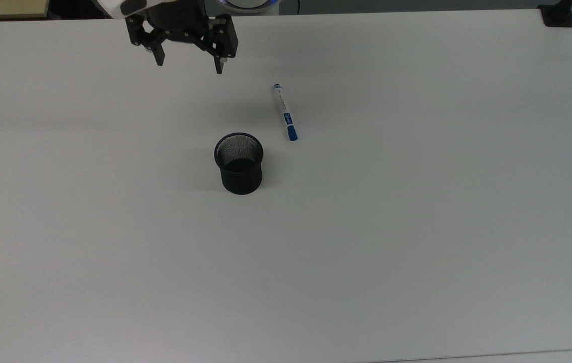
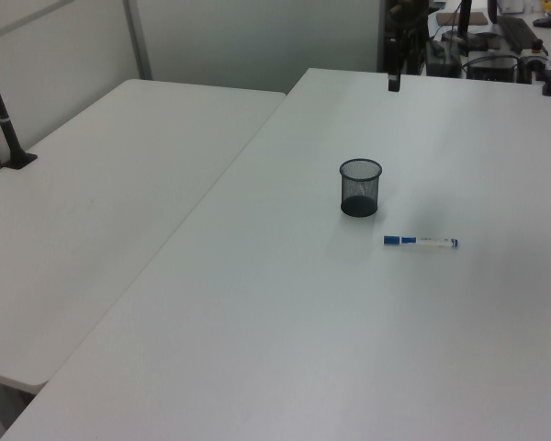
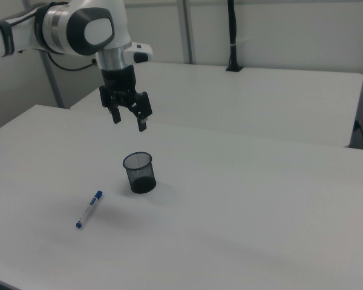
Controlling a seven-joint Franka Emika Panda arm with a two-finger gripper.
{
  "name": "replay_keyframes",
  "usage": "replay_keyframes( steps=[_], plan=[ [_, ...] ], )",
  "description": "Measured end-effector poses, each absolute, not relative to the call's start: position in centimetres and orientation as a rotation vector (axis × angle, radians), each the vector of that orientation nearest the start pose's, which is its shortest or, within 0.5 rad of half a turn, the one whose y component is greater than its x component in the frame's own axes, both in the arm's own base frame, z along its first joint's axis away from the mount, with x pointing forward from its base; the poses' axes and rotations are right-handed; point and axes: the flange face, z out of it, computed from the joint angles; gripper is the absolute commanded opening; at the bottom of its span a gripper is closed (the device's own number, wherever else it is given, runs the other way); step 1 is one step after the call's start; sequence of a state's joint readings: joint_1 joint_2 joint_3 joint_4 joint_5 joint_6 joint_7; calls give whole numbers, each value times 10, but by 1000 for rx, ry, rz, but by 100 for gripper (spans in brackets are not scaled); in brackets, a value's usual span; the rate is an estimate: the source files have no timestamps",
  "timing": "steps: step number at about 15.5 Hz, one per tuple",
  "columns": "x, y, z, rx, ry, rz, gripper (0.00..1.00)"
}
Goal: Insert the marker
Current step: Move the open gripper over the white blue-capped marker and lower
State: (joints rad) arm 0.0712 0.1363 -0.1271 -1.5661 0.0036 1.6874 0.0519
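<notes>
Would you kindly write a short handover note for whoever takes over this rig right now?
Gripper: open, holding nothing, hanging in the air above the table, near its far edge in the top view.
Marker: lying flat on the table, untouched, apart from the cup and to its upper right in the top view; blue cap toward the cup.
Mesh cup: upright, nothing inside.
Done: nothing yet.
Left: bring the jaws down over the marker, grasp it, lift it, carry it over the cup and drop it in.
</notes>
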Motion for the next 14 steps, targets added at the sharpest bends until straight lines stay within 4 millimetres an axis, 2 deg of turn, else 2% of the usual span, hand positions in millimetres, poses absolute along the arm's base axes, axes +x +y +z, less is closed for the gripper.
replay_keyframes(
  steps=[4, 7, 11, 14],
  plan=[
    [607, -13, 543, -3153, 100, 64, 100],
    [608, 10, 530, -3155, 30, 102, 100],
    [604, 48, 485, -3148, -172, 240, 100],
    [602, 69, 452, -3141, -248, 330, 100]
  ],
)
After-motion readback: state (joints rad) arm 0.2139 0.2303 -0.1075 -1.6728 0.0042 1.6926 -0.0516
